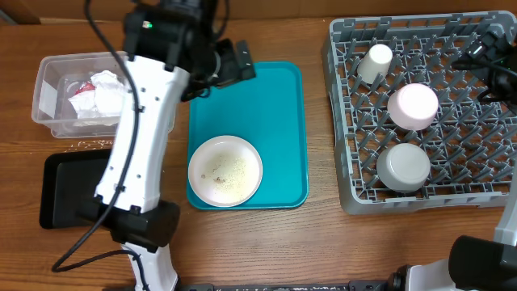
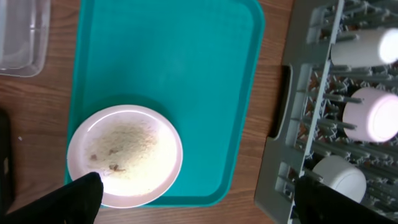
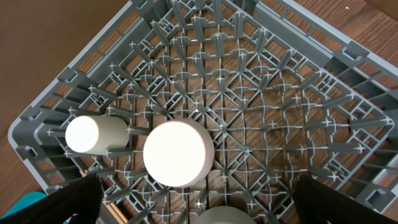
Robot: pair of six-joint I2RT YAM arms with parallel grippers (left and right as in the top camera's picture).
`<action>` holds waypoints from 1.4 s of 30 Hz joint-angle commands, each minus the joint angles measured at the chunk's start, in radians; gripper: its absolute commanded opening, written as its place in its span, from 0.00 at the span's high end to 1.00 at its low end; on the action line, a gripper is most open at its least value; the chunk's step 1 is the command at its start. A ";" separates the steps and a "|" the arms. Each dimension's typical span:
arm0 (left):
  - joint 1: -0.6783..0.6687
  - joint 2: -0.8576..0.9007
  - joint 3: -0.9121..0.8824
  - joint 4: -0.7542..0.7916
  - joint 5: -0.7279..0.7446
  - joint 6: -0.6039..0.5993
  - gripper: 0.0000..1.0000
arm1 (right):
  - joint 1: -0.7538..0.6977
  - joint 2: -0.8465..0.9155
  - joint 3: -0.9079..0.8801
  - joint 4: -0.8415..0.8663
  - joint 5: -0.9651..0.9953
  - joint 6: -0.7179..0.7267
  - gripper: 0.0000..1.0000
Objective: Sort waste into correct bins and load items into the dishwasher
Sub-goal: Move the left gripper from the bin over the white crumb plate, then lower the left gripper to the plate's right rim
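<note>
You can take the teal tray (image 1: 275,105) as your landmark: smooth plastic with a soft sheen, lying on a wood-grain table (image 1: 315,242). On it sits a glossy white plate (image 1: 202,158) dusted with grainy rice (image 1: 234,170). To its right, the grey rack (image 1: 338,121) looks matt plastic. To its left, a clear plastic tub (image 1: 48,69) holds crumpled paper napkins (image 1: 109,85), and the black tray (image 1: 65,190) is matt.

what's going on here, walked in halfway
Two robot arms are clearing a table. A cup, a pink bowl and a white bowl already sit in the dish rack, and crumpled napkins lie in the clear tub. A plate with rice on it sits on the teal tray. The left arm hangs over that tray and the right arm over the rack, both with jaws open and empty.
</note>
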 commanded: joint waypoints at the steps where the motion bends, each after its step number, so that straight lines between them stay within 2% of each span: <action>1: -0.062 0.046 -0.005 -0.010 -0.069 -0.055 0.01 | -0.002 -0.003 0.008 0.005 0.010 0.005 0.00; 4: -0.116 0.098 -0.005 -0.035 -0.093 -0.093 0.08 | -0.002 -0.003 0.008 0.005 0.010 0.006 0.00; 10: -0.186 0.221 -0.005 -0.069 -0.088 -0.093 0.34 | -0.002 -0.003 0.008 0.005 0.010 0.006 0.00; 12: -0.197 0.265 -0.005 -0.085 -0.088 -0.094 0.36 | -0.002 -0.003 0.008 0.005 0.010 0.006 0.00; 13: -0.200 0.293 -0.005 -0.087 -0.087 -0.094 0.42 | -0.002 -0.003 0.008 0.005 0.010 0.006 0.00; 17: -0.200 0.357 -0.005 -0.086 -0.049 -0.093 0.46 | -0.002 -0.003 0.008 0.005 0.010 0.006 0.00; 21: -0.197 0.393 -0.005 -0.087 -0.072 -0.092 0.50 | -0.002 -0.003 0.008 0.005 0.010 0.006 0.00; 24: -0.197 0.400 -0.005 -0.087 -0.111 -0.088 0.46 | -0.002 -0.003 0.008 0.005 0.010 0.005 0.00; 27: -0.196 0.399 -0.005 -0.087 -0.116 -0.033 0.22 | -0.002 -0.003 0.008 0.005 0.010 0.006 0.00; 29: -0.195 0.400 -0.005 -0.087 -0.101 0.021 0.17 | -0.002 -0.003 0.008 0.005 0.010 0.005 0.00; 32: -0.191 0.398 -0.005 -0.087 -0.055 0.115 0.00 | -0.002 -0.003 0.008 0.005 0.010 0.006 0.00; 34: -0.189 0.392 -0.008 -0.087 -0.026 0.158 0.00 | -0.002 -0.003 0.008 0.005 0.010 0.006 0.00; 37: -0.182 0.353 -0.055 -0.087 -0.027 0.155 0.00 | -0.002 -0.003 0.008 0.005 0.010 0.006 0.00; 42: -0.150 0.216 -0.216 -0.087 -0.126 0.076 0.00 | -0.002 -0.003 0.008 0.005 0.010 0.006 0.00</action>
